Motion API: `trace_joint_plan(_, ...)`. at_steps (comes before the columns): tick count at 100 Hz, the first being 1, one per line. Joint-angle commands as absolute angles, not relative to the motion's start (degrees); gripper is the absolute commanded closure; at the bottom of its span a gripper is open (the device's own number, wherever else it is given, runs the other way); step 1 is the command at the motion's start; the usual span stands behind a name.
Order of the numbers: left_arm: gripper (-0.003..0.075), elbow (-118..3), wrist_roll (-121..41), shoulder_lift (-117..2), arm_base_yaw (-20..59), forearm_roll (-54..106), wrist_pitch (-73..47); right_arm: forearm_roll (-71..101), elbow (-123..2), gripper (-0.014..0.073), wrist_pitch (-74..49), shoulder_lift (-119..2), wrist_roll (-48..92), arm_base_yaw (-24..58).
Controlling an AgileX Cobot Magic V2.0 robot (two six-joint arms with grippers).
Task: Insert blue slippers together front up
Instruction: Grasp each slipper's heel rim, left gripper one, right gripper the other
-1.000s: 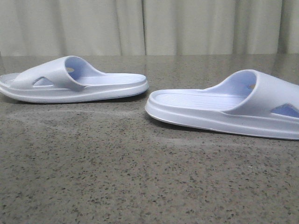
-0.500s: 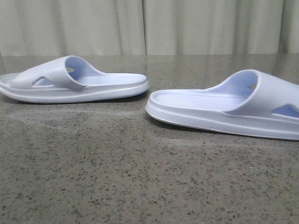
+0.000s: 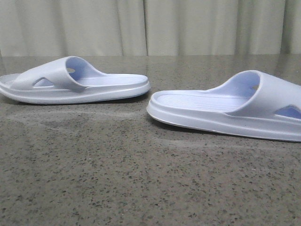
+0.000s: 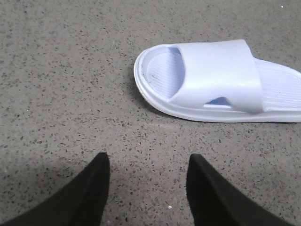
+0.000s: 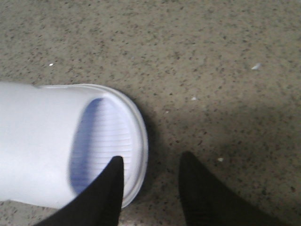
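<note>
On the speckled stone table, the two blue slippers lie sole-down and well apart, heels facing inward: the left slipper at ten o'clock, the right slipper at three. The left gripper hangs spread and empty, short of its slipper. The right gripper, also spread, straddles the right slipper's toe rim, apparently lining up a grasp.
</note>
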State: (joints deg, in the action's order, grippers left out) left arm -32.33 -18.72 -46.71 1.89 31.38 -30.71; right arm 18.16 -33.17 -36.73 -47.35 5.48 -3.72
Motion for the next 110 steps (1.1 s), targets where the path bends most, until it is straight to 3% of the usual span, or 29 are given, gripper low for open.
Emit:
trace_joint_plan(1, 0.0389, -34.3, -20.9, -47.5, 1.8, 35.2, -27.2, 18.5, -35.1, 0.0360, -34.6, -48.4, 6.6, -5.1)
trace_joint_plan(61, 0.0389, -34.3, -24.2, -48.5, 1.8, 38.6, -27.3, 34.0, -35.1, 0.0360, -35.3, -58.5, 20.4, -7.4)
trace_joint_plan(99, 0.0389, -34.3, -24.2, -48.5, 1.8, 38.6, -27.6, 48.9, -35.9, 0.0362, -45.1, -64.4, 36.8, -13.2)
trace_joint_plan(104, 0.0389, -34.3, -24.2, -48.5, 1.8, 38.6, -27.6, 48.9, -36.4, 0.0391, -45.7, -65.0, 37.0, -13.7)
trace_joint_plan(110, 0.0389, -34.3, -24.2, -48.5, 1.8, 38.7, -27.6, 48.9, -36.6, 0.0495, -45.7, -65.0, 37.1, -13.6)
